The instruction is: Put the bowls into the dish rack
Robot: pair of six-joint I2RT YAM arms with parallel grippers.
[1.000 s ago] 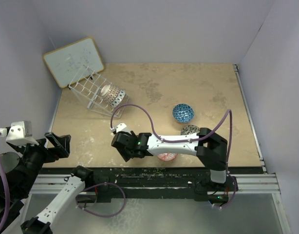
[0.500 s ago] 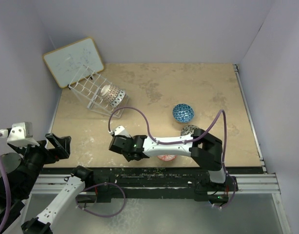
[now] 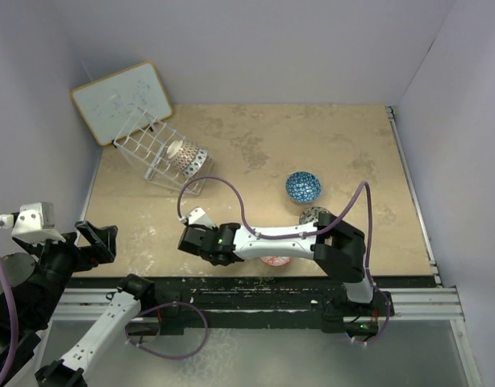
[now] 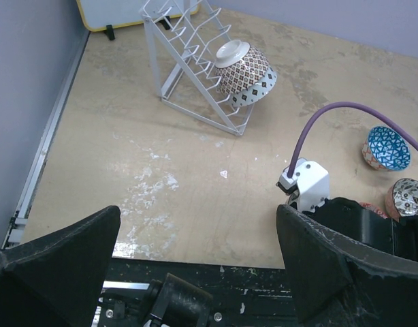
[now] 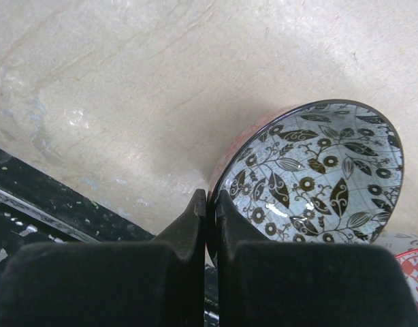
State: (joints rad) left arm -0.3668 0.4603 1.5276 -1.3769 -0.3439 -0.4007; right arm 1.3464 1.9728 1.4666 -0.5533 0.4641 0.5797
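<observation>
The right end effector (image 5: 210, 201) has its fingers pressed almost together, pinching the near rim of a black-and-white leaf-patterned bowl (image 5: 318, 174) at the near edge of the counter (image 3: 272, 145). A red bowl (image 3: 276, 260) lies just beside it. A blue bowl (image 3: 302, 186) sits farther back. The left end effector (image 4: 199, 218) hangs spread wide, holding nothing. The dish rack (image 3: 155, 145) at far left holds two patterned bowls (image 3: 187, 157).
</observation>
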